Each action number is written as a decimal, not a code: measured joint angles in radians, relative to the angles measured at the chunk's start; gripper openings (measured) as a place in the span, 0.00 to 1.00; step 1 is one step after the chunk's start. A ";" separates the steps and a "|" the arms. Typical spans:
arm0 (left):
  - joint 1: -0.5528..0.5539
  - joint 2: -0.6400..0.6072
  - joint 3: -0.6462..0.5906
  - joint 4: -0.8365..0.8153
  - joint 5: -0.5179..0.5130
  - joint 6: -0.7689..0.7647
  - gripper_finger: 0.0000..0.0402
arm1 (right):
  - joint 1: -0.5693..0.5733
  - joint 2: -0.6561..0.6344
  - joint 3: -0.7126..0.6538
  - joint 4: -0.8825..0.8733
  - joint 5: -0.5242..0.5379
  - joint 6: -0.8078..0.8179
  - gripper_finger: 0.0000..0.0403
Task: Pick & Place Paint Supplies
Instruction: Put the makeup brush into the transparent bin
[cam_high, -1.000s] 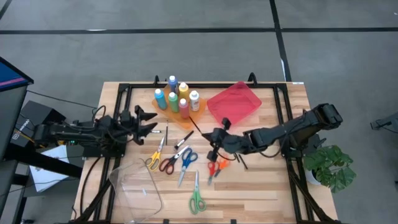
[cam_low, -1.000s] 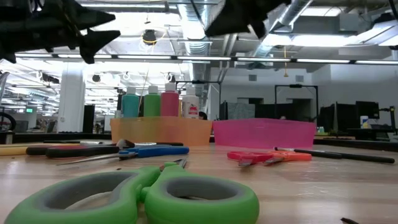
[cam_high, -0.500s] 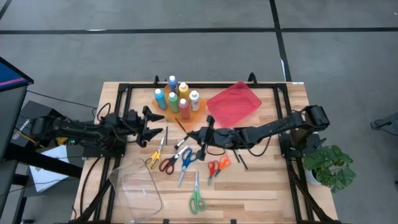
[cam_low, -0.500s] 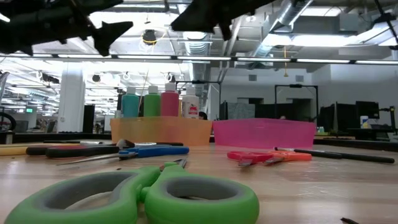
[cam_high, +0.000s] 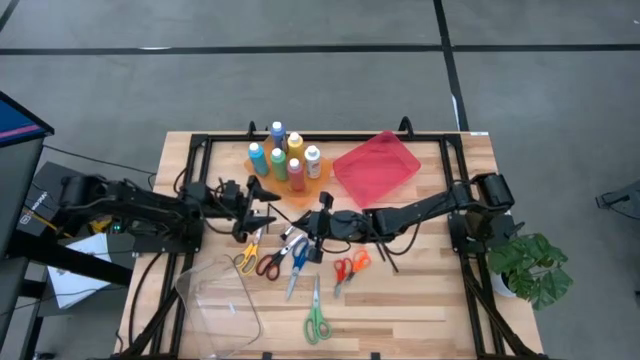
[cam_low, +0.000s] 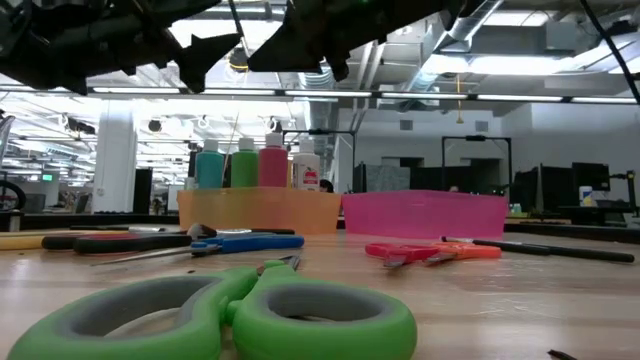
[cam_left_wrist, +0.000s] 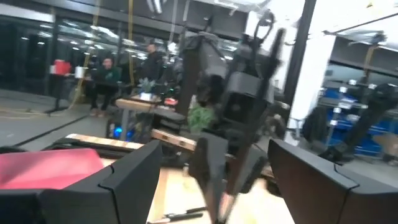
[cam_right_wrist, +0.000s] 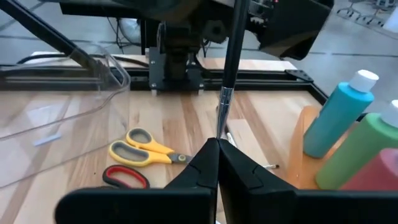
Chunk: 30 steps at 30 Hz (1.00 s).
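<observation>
Right wrist view shows the right hand (cam_right_wrist: 217, 149) clamped on a brush (cam_right_wrist: 230, 68), its tip seemingly hidden.

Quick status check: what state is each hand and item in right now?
Right hand: shut on a brush.
Left hand: open, empty, facing the right hand.
Brush: held off the table, pointing toward the left hand.
Paint bottles: upright in the orange tray.
Red tray: empty.
Green scissors: closed, flat on the table.
</observation>
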 joint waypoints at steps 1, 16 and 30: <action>-0.003 0.014 0.000 0.021 0.011 0.000 0.72 | 0.000 0.000 0.000 0.000 0.000 0.000 0.00; -0.007 0.140 0.023 0.139 0.018 0.048 0.63 | -0.007 0.000 0.000 0.022 -0.049 -0.016 0.00; -0.006 0.182 0.044 0.137 0.013 0.073 0.15 | -0.007 0.000 0.000 0.013 -0.048 -0.018 0.00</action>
